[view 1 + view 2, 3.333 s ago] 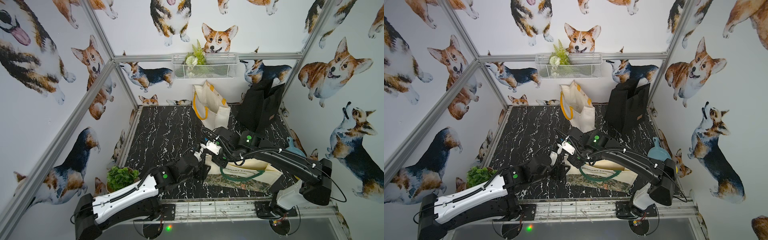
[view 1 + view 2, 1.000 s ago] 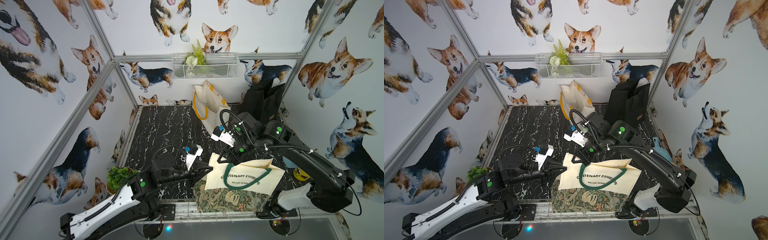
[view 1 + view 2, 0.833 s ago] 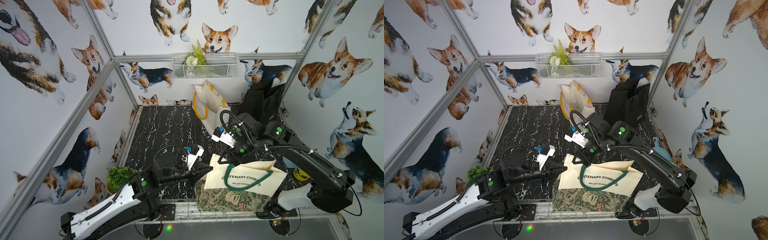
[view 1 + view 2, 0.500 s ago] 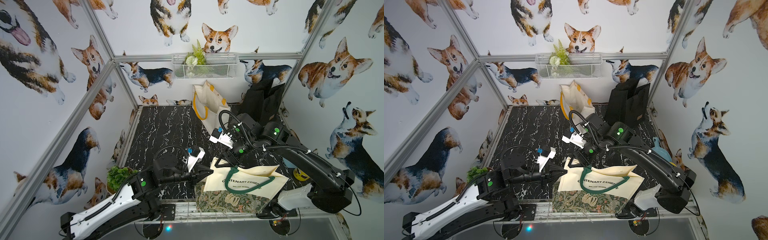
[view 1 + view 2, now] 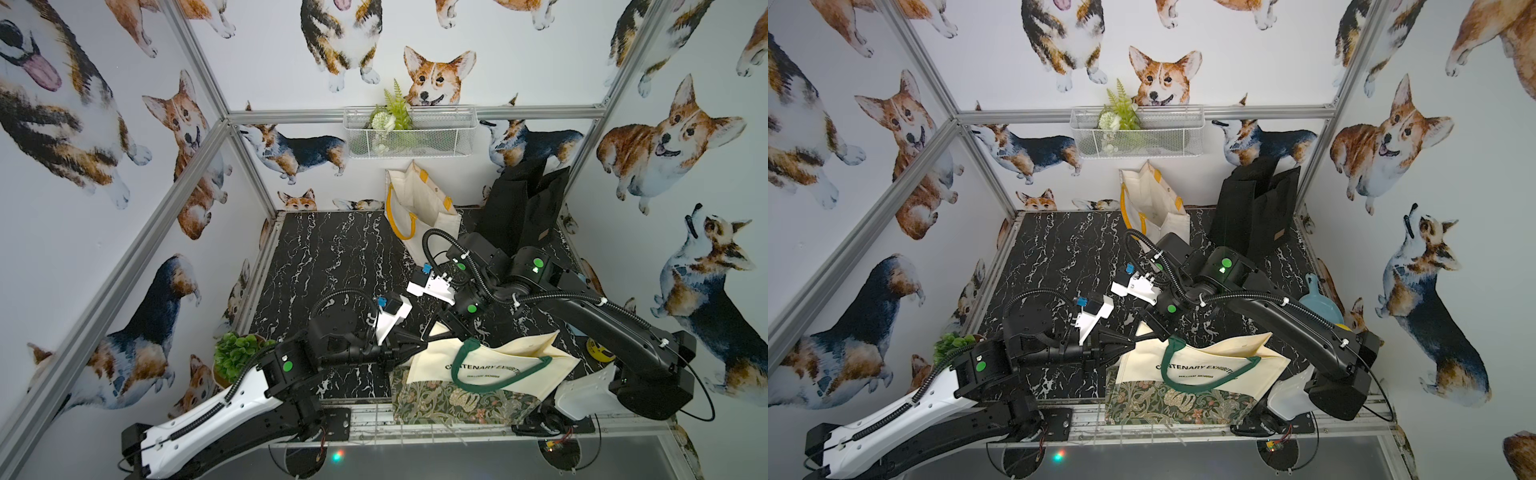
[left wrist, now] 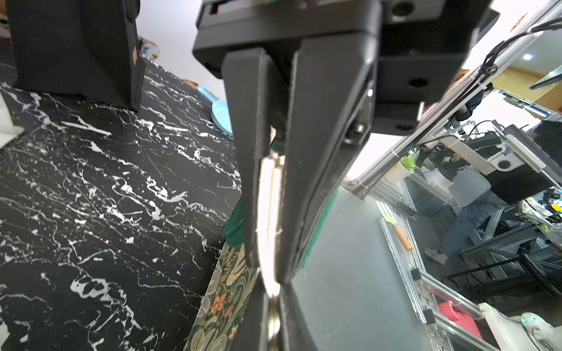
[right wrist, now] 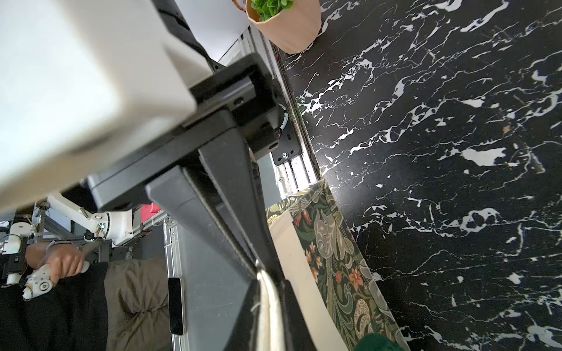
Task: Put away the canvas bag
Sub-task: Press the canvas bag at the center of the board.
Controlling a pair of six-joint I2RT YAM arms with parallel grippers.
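The left fingers [image 6: 250, 182] are clamped together on the cream top edge of the canvas bag [image 5: 515, 365]; a thin strip of fabric shows between the pads. The right fingers [image 7: 194, 212] are likewise closed on a cream edge of the same bag, just beside the left grip. In both top views the two sets of fingers meet at the bag's upper left corner, the left arm reaching in level from the left and the right arm bending down from above.

The bag hangs tilted above the front right part of the counter [image 5: 332, 257]. Its green handle [image 5: 464, 354] loops across the printed cream panel. The floral lower panel [image 5: 457, 403] lies at the counter's front rail.

At the back wall stand a white tote with yellow handles [image 5: 424, 208] and a black bag [image 5: 519, 208], side by side under a wire basket [image 5: 436, 137].
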